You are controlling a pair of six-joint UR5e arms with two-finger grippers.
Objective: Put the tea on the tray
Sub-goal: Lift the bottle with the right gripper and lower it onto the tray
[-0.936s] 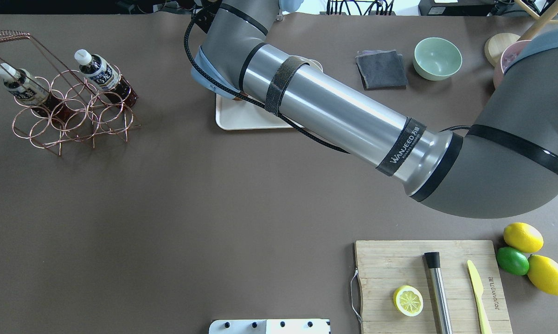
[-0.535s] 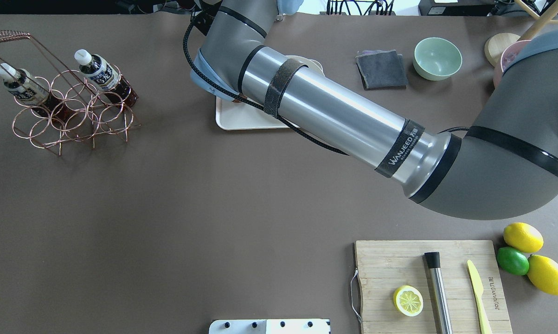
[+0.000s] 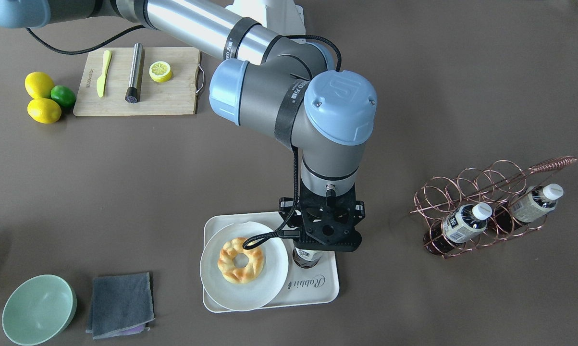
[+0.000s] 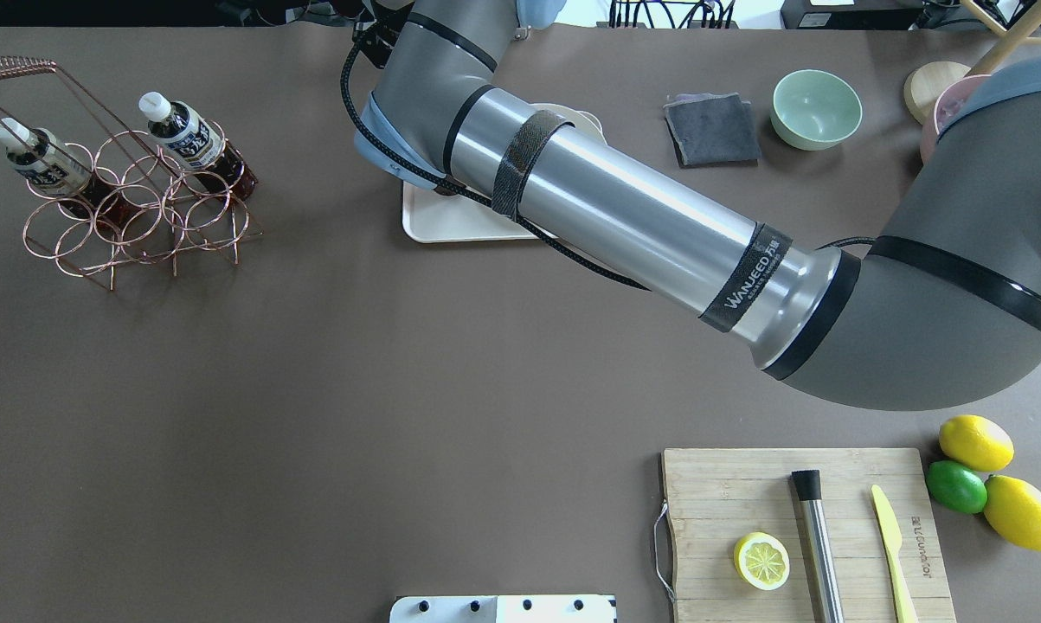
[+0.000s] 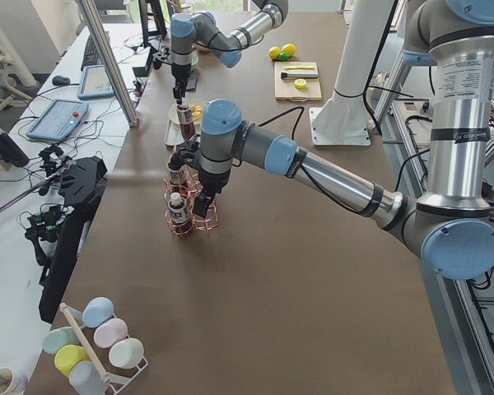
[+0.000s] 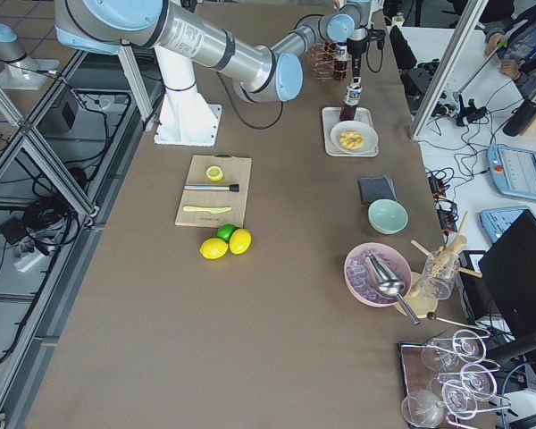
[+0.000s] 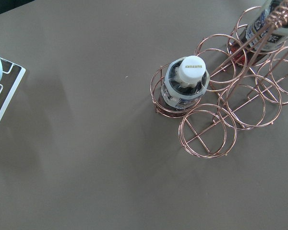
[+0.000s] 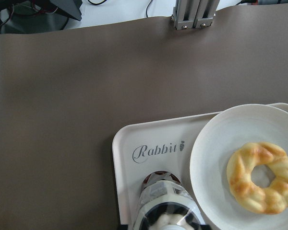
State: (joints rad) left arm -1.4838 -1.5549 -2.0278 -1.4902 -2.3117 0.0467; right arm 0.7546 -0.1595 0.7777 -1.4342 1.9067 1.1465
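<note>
The tea stands upright on the cream tray, just above its "Rabbit" lettering and beside the round plate. In the right wrist view the tea rises straight up toward the camera from the tray. My right gripper points straight down over the bottle's top and is opening around it; its fingers are hidden under the black mount. My left gripper hangs high above the copper rack and shows only in the exterior left view, and it is open.
A white plate with a doughnut fills the tray's other half. The copper rack holds two more bottles. A cutting board, lemons and a lime, a green bowl and a grey cloth lie further off.
The right arm has shifted slightly over the tray. The rack and the other things have not moved.
</note>
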